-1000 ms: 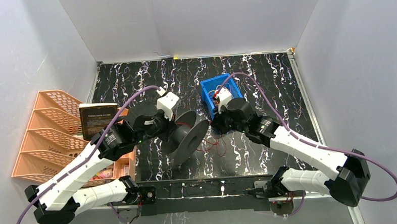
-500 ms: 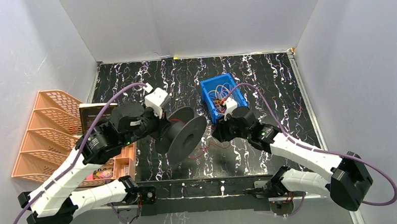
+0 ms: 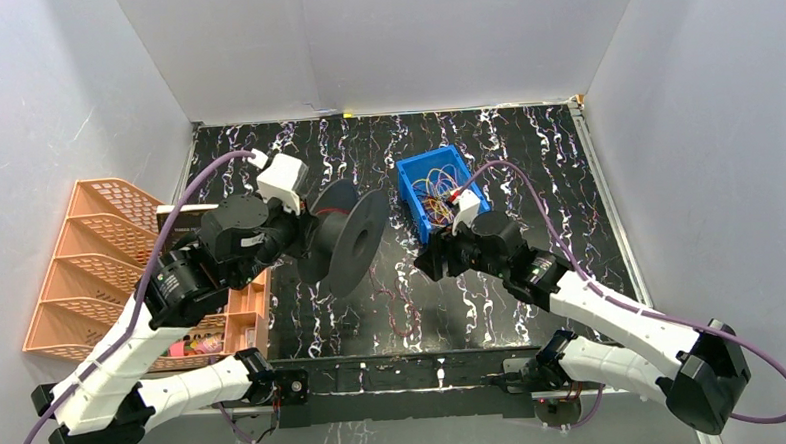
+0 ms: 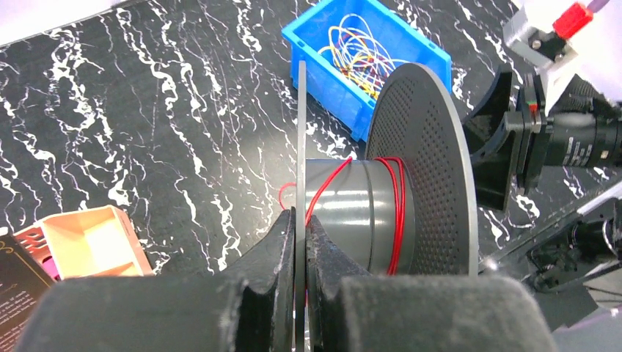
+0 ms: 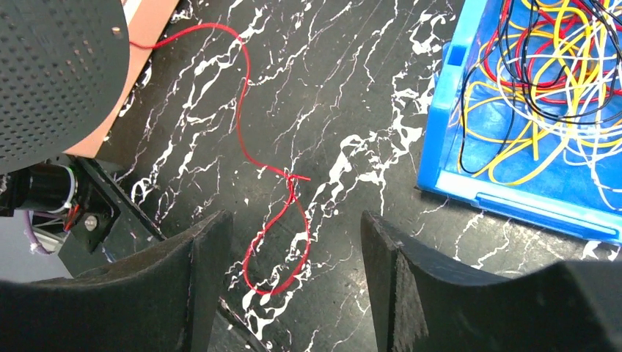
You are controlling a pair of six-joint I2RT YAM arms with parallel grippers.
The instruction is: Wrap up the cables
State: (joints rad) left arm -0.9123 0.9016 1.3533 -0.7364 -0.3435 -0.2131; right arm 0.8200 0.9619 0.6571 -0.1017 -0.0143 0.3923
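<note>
Currently I read the left end effector [image 4: 301, 242] as clenched on the spool [image 4: 381, 198]: its two fingers [image 4: 275, 253] pinch the thin near flange edge-on, with no gap to either side. The grey hub sits just beyond the fingers and carries a few turns of the red strand [image 4: 396, 205]. Most turns are bunched against the perforated far flange, and one crosses the hub diagonally toward the near flange. In the top view the spool [image 3: 355, 239] stands with its flanges on edge between the two arms; it hangs clear of the table [image 3: 526, 156]. The right end effector [image 5: 293, 220] is released, its fingers [image 5: 209, 282] spread wide and grasping nothing. In its wrist view the red strand [image 5: 242, 110] leaves the edge of the perforated flange at upper left. It runs down across the table [image 5: 352, 88] through a small kink and ends in a loop lying on the table between the spread fingers. The remaining cables [image 5: 557, 81] lie in a loose tangle of yellow, red, black and white inside the blue bin [image 5: 455, 147], just beside the right end effector on the far side. An orange rack [image 3: 91, 265] stands at the left edge of the table, beside the left arm.
</note>
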